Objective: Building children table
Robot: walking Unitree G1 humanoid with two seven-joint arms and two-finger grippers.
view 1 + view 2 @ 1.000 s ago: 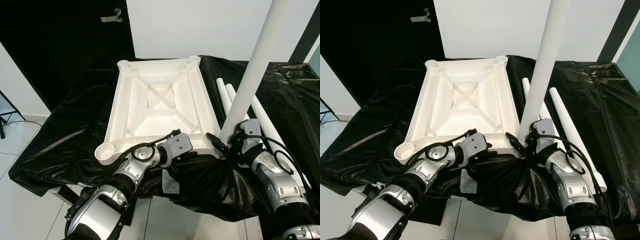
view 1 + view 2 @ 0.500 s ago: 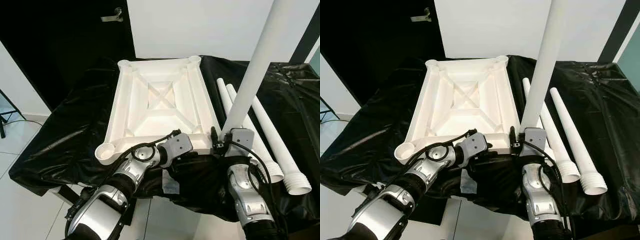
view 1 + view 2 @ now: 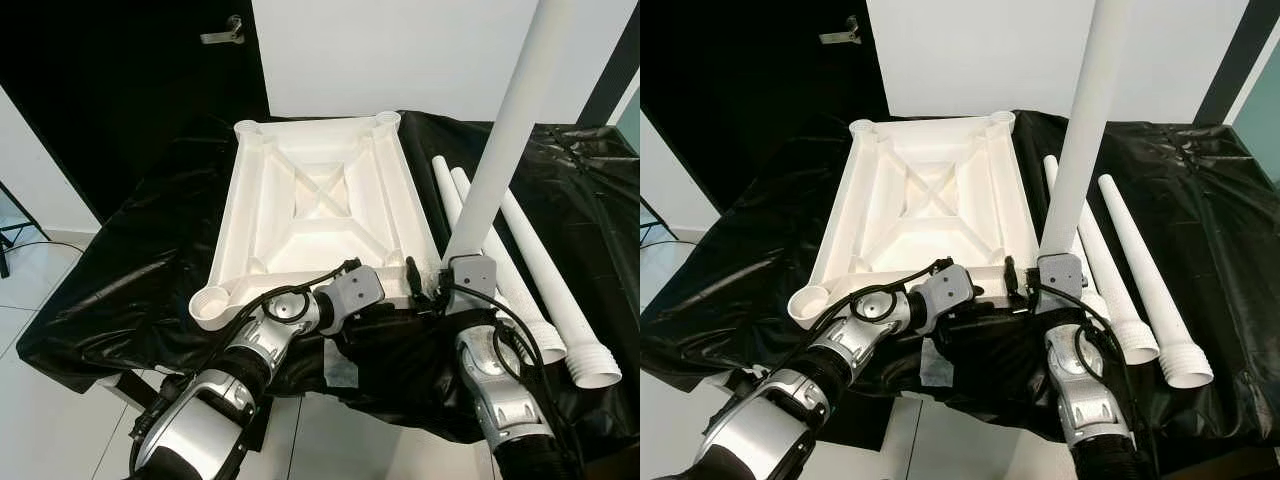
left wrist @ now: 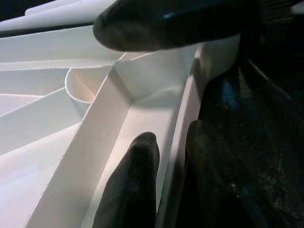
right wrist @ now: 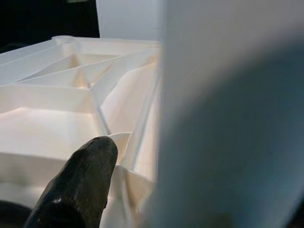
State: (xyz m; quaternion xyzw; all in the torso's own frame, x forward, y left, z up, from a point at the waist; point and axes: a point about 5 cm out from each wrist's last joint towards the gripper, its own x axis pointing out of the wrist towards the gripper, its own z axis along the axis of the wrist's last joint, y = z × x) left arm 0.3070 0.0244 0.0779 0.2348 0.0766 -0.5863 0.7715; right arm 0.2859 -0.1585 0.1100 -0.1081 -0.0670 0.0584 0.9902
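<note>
The white table top (image 3: 320,215) lies upside down on a black-covered surface. My left gripper (image 3: 388,308) is shut on its near rim (image 4: 178,156), with one finger (image 4: 133,185) inside the wall and the other outside. A white table leg (image 3: 500,150) stands upright at the near right corner. My right gripper (image 3: 437,278) sits at the leg's base with the leg between its fingers. One finger (image 5: 80,185) stands a little off the leg; the leg hides the other. Three more legs (image 3: 535,270) lie on the cloth to the right.
The black cloth (image 3: 140,270) hangs over the surface's front and left edges, with tiled floor (image 3: 40,290) beyond. A dark door with a handle (image 3: 222,33) and a white wall stand behind. The table top's near left socket (image 3: 212,300) is empty.
My right forearm swung in from the right to below the leg and the wrist turned. Its visible finger now stands farther from the leg. The left gripper has not moved.
</note>
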